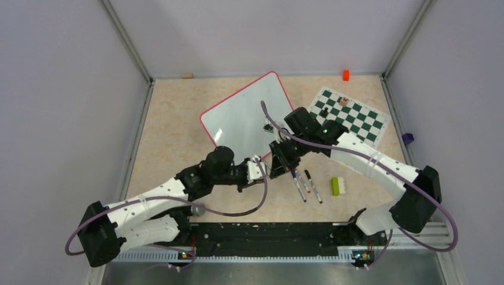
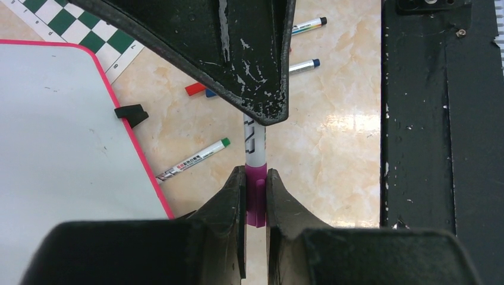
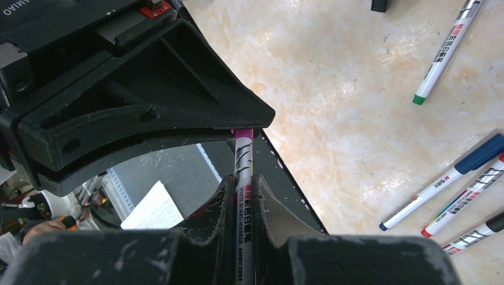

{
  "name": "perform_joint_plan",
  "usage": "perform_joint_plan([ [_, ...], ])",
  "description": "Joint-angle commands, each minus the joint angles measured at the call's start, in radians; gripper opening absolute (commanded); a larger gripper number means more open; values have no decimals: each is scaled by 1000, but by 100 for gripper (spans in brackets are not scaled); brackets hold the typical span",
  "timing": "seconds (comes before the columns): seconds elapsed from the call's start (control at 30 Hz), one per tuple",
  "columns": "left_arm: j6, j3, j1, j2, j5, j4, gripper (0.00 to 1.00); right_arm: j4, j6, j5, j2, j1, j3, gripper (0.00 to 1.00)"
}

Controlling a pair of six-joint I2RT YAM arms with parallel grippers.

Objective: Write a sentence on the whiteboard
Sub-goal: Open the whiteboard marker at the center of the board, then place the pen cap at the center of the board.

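Left fingers [image 2: 238, 184] are pinched shut on the purple end of a marker [image 2: 254, 145]. Right fingers [image 3: 229, 199] are closed around its barrel, hiding its lower print. The whiteboard [image 1: 238, 122] lies at 12 o'clock from both, its 4 o'clock corner covered by the right arm.

Before me the whiteboard [image 1: 241, 119] lies flat on the beige surface, turned cornerwise: glossy white, rounded corners, a thin red-pink rim all round.

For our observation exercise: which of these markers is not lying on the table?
The purple-capped marker: the left hand clamps its cap, the right hand its barrel. The other markers lie loose on the table.
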Motion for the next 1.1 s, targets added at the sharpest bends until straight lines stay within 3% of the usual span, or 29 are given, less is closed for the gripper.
perform_joint_plan([
  [0.0, 22, 1, -6, -23, -40, 44, 0, -35, -28, -6, -51, 3, 19, 0],
  [0.23, -2, -57, -20, -53, -63, 67, 0, -156, -69, 14, -157, -129, 59, 0],
  [0.63, -42, -70, -35, -37, -115, 85, 0, -211, -57, 124, -202, -145, 101, 0],
  [0.77, -198, -56, -35, 26, -105, 199, 0, -175, -8, 281, -222, -176, 115, 0],
  [0.97, -644, 20, -37, 233, -332, 340, 0, 10, 108, 518, -349, -210, 44, 0],
  [1.07, -741, 113, -51, 365, -373, 340, 0, 75, 151, 662, -420, -210, -3, 0],
])
